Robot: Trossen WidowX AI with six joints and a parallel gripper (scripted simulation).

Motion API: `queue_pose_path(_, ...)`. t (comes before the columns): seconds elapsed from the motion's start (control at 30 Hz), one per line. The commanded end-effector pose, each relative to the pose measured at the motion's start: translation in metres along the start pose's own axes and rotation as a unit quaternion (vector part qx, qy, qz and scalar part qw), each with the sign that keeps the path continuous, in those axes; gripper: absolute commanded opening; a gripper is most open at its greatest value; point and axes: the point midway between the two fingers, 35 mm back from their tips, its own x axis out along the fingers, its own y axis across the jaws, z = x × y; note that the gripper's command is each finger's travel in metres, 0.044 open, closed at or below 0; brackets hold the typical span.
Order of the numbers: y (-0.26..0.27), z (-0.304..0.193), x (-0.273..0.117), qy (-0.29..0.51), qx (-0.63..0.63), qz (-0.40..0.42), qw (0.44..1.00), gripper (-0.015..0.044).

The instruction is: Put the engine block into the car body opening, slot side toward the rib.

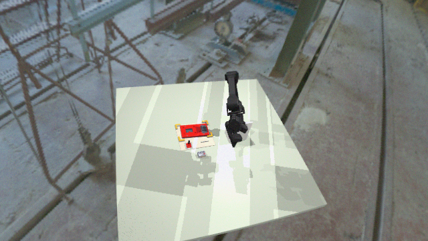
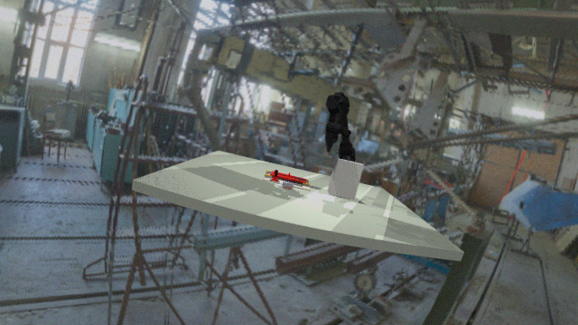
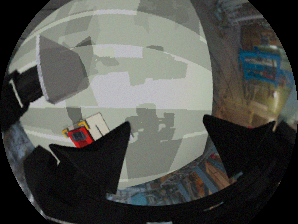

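Note:
The red car body point(image 1: 197, 134) point(image 2: 294, 178) point(image 3: 85, 144) lies flat between yellow corner pieces, with two dark grey areas on top. Its rib is too small to tell. A small grey block point(image 1: 201, 154) point(image 2: 287, 185), apparently the engine block, lies on the table just in front of the cream board, outside the car body. Its slot side cannot be made out, and the left finger mostly hides its area in the wrist view. My gripper point(image 3: 168, 121) point(image 2: 330, 150) is open and empty. It is high above the table, to the right of the car body and apart from everything.
The cream board point(image 1: 197, 146) point(image 3: 98, 124) bears a small red piece with a black knob point(image 1: 188, 144) and a thin dark line. An upright pale panel point(image 2: 346, 180) point(image 3: 60, 72) stands by the arm's base, right of the car body in the top and exterior views. Shadows cross the table point(image 1: 150, 207).

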Motion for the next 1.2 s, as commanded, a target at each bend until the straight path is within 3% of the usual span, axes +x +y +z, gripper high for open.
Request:
queue_pose_path(0.0,0.013,-0.050,0.025,0.015,-0.017,0.030,0.999,0.0440)
queue_pose_path(0.37,0.102,-0.158,0.108,0.003,-0.098,0.157,0.983,0.0440)
queue_pose_path(0.6,0.106,-0.162,0.111,0.002,-0.099,0.159,0.982,0.0440)
queue_pose_path(0.73,0.117,-0.163,0.142,0.002,-0.099,0.160,0.982,0.0440)
queue_pose_path(1.17,0.121,-0.163,0.156,0.002,-0.099,0.160,0.982,0.0440)
